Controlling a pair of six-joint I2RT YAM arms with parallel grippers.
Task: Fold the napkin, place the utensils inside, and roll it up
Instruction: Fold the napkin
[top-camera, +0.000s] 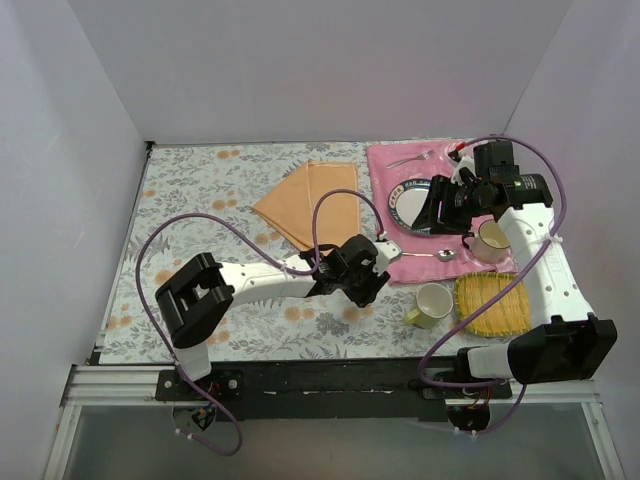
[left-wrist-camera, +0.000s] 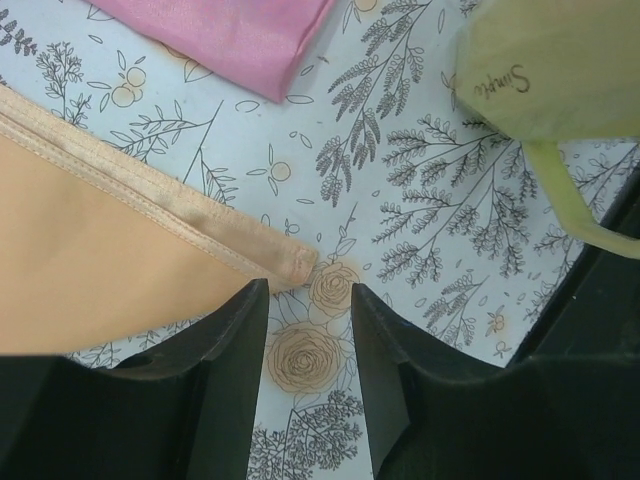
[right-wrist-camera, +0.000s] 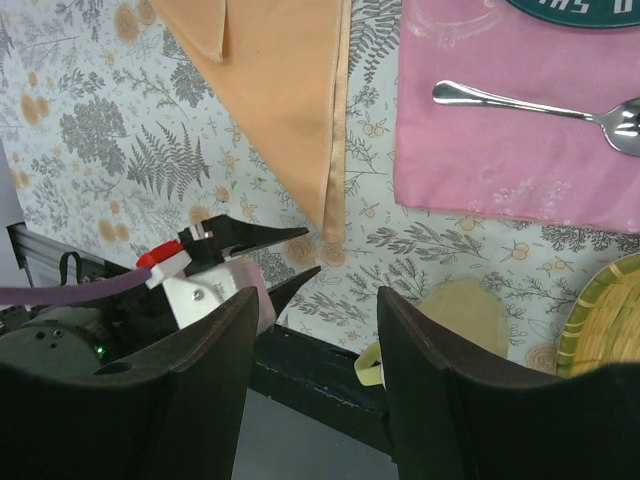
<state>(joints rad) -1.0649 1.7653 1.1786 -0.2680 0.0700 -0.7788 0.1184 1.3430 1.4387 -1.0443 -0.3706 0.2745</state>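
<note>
The napkin (top-camera: 310, 200) lies folded on the flowered tablecloth (top-camera: 200, 190), a little above the middle of the overhead view and just left of the pink placemat (top-camera: 385, 170). Its lower corner points down toward the left gripper (left-wrist-camera: 310, 292). That gripper sits low over the cloth with its jaws a narrow gap apart and only tablecloth between them. In the wrist view the napkin's hemmed corner lies right at the tip of the left-hand finger (left-wrist-camera: 235, 330). The right gripper (right-wrist-camera: 318, 298) hangs over the plate (top-camera: 403, 200) at upper right, jaws wide and holding nothing. The spoon (top-camera: 430, 256) lies along the placemat's lower edge, the fork (top-camera: 410, 159) near its top. A yellow-green mug (top-camera: 432, 305) stands below the placemat, beside a yellow woven mat (top-camera: 492, 305).
</note>
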